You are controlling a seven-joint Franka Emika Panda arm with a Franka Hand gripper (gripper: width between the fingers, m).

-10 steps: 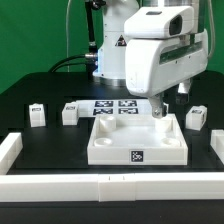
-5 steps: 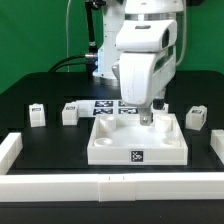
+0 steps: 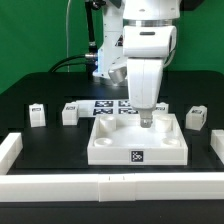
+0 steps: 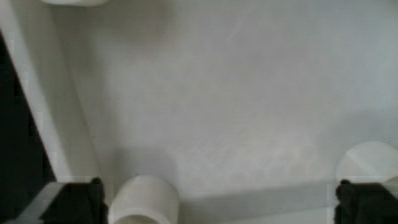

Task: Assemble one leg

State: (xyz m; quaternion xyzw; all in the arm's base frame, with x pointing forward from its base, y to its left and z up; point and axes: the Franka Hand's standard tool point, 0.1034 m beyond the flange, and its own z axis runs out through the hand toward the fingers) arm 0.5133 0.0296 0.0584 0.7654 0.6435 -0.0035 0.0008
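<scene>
The white panel lies in the middle of the table and fills the wrist view. My gripper hangs low over its back right part. In the wrist view the gripper is open: the two dark fingertips stand far apart. A white rounded stub shows just inside one fingertip, not clamped; I cannot tell whether it is a socket or a leg. Small white legs stand on the table: two at the exterior view's left and two at its right.
The marker board lies behind the panel. Long white rim bars run along the exterior view's left, front and right. A round corner socket of the panel shows near the other fingertip.
The arm has swung toward the exterior view's left and turned its wrist. The gripper now hangs lower over the panel's back right part. The legs and the panel have not moved.
</scene>
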